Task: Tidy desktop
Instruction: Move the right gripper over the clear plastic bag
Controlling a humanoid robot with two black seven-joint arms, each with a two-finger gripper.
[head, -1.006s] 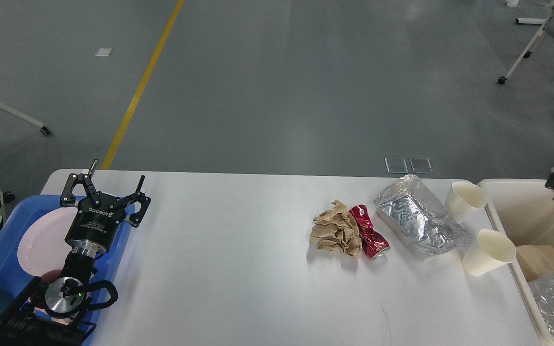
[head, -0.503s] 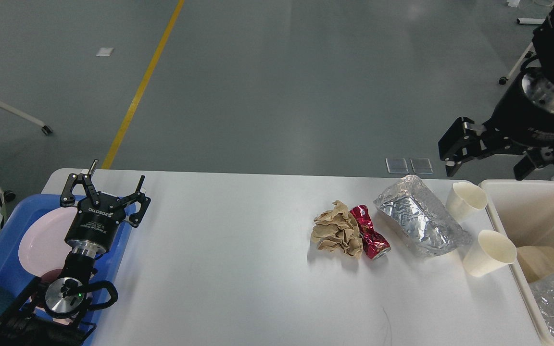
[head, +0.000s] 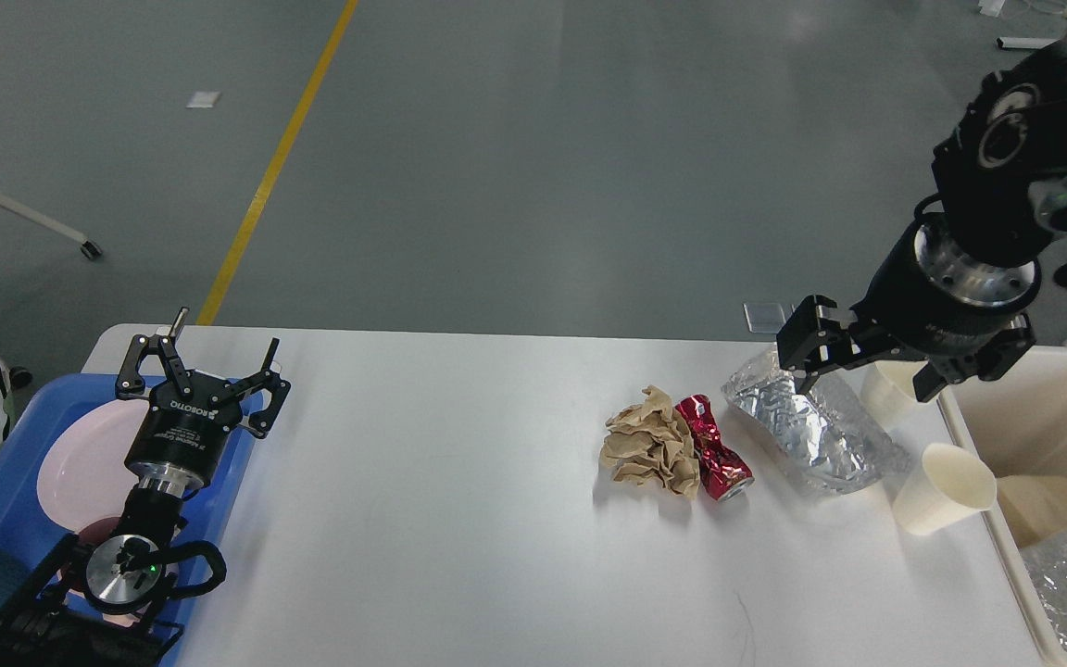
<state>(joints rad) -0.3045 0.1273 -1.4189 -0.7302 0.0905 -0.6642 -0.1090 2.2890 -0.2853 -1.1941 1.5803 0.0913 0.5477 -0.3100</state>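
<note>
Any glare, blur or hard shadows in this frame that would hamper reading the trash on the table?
Head view: lighting even, shadows soft and short beside the paper wad and cup; the foil bag glints but keeps its shape; the red can is sharp; the desktop shows only mild sheen; the right pincer is dark yet in focus, its fingers apart above the foil bag.

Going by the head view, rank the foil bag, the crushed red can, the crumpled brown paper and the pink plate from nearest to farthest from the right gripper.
From the right gripper:
1. Foil bag, directly below it on the desktop.
2. Crushed red can, to the bag's left.
3. Crumpled brown paper, touching the can's left side.
4. Pink plate, far left in the blue tray.
</note>
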